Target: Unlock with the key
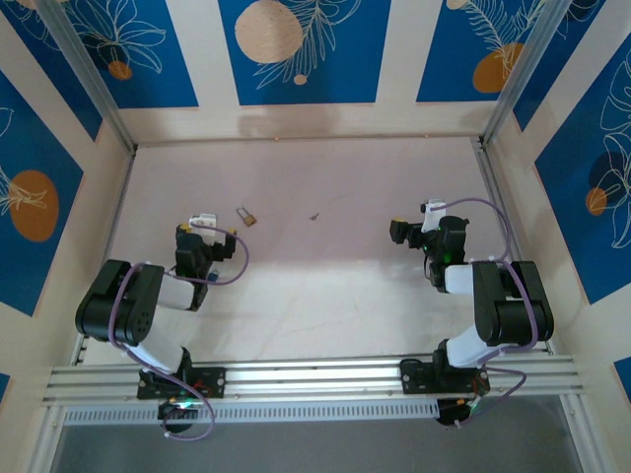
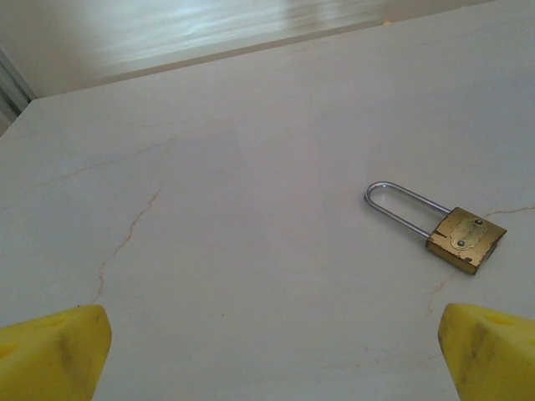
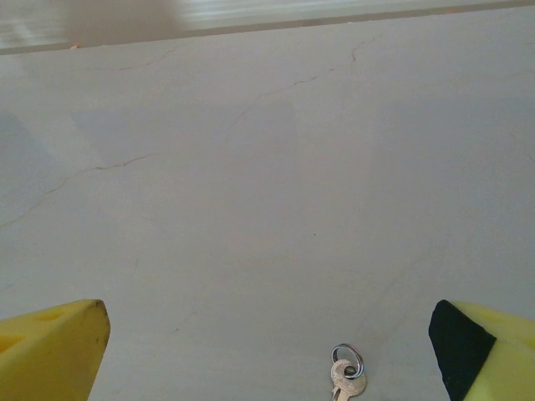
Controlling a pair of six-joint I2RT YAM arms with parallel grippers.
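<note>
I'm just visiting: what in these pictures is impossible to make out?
- The key, right wrist view: the picture's bottom edge cuts off its blade.
- Top view: the key is too small, just a dark speck.
- The padlock, left wrist view: where its keyhole sits cannot be told.
- The left end effector and right end effector, wrist views: the bottom edge cuts off all but the yellow fingertips.

On the table (image 1: 325, 286), the padlock (image 1: 246, 216) lies flat, ahead of the left claw (image 2: 267, 355) and off to its right. The key (image 1: 314, 215) lies right of the padlock, apart from it, between the two arms.
</note>
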